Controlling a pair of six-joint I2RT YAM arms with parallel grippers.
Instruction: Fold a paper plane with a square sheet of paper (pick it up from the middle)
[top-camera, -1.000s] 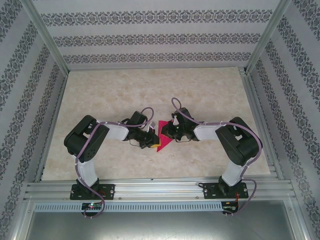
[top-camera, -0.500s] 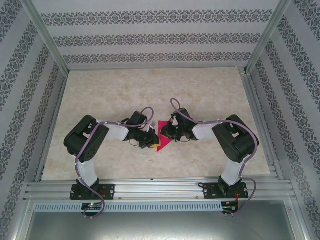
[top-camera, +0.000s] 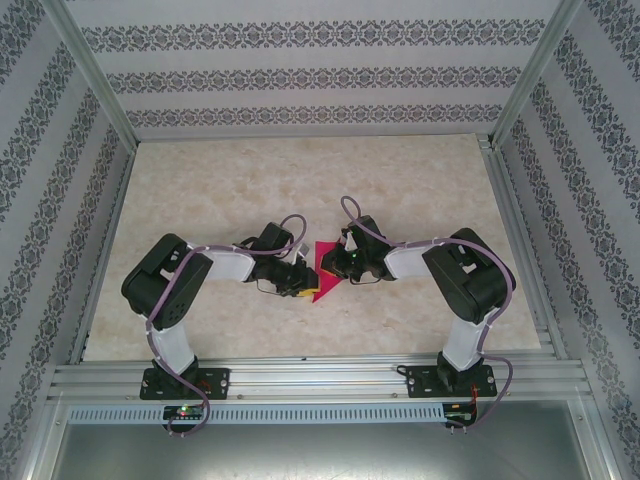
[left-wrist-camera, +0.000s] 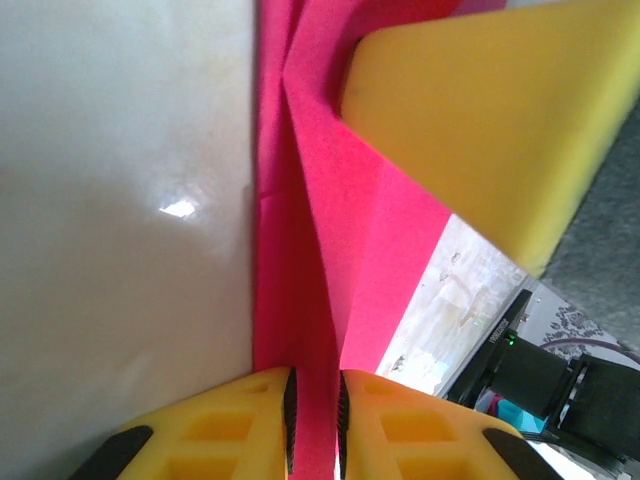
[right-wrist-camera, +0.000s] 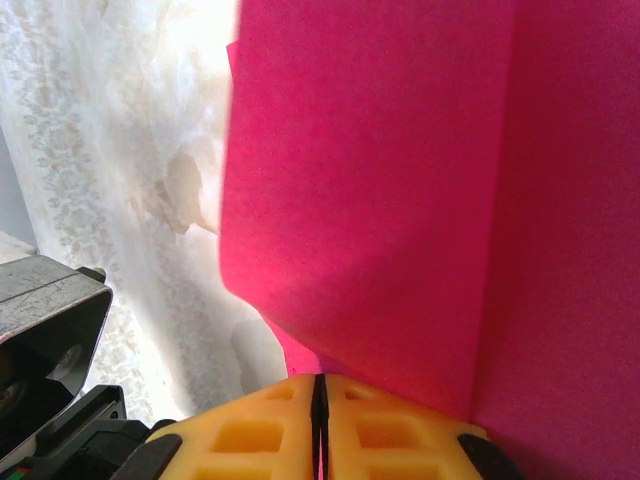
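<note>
While one paper sheet (top-camera: 322, 275) sits between two grippers | right gripper (right-wrist-camera: 320, 385) pinches it | left gripper (left-wrist-camera: 315, 378) slightly parted around it

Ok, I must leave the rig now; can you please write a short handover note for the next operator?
Left gripper: jaws slightly apart, with a raised fold of the pink sheet running between them.
Right gripper: shut on the sheet's edge.
Sheet: between the two grippers, over the table, near its middle.
Done: sheet gripped and partly creased.
Left: the remaining folds; no dart shape yet.
</note>
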